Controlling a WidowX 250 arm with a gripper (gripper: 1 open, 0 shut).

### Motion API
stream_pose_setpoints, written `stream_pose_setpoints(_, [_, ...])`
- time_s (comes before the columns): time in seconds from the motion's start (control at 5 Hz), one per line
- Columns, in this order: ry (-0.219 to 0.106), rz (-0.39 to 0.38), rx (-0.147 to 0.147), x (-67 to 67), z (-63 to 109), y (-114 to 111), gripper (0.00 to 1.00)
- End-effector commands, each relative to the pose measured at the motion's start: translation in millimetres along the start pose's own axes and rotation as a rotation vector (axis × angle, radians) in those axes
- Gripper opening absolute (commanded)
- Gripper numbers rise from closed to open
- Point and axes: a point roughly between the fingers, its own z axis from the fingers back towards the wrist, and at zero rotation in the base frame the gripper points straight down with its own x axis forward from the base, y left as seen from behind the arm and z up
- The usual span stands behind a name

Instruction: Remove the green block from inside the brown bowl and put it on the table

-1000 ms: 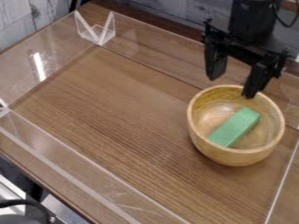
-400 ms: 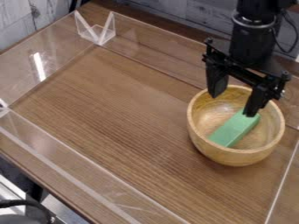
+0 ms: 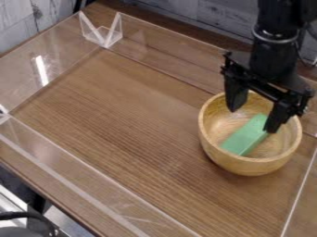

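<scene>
Now the small bright green rectangular block (image 3: 247, 136) lies inside the round light-brown wooden bowl (image 3: 251, 135), on its inner floor, leaning a little against the near-left wall. Its long axis runs on a diagonal in the picture, from lower left to upper right. The bowl stands on the brown wood-grain table (image 3: 124, 120), near the right acrylic wall.

The black gripper (image 3: 261, 110) hangs above the bowl and points down. Its two fingers are spread wide and nothing is between them. One finger is over the far-left part of the rim, the other is over the right side of the bowl, close to the upper end of the block. So the block is below the gripper and slightly toward the camera, and the line between the fingers seems to cross the block's long axis at a slant, not squarely; from this single view I cannot tell the exact angle. In my judgement, the coming move needs the fingers to go down on both long sides of the block without hitting the thick rim.

Compared with one second ago, the gripper has come lower and a little to the right in the picture, so its fingertips are now at about rim height. The block and the bowl have not moved, and the fingers are as wide as before.
</scene>
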Motion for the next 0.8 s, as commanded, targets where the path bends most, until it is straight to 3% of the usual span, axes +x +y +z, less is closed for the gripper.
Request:
stream_pose_setpoints(0.0, [-0.041, -0.013, -0.001, 3.7, 4.1, -4.3, 1.00])
stream_pose_setpoints(0.6, [-0.017, -0.015, -0.006, 0.6, -16.3, -6.0, 1.00])
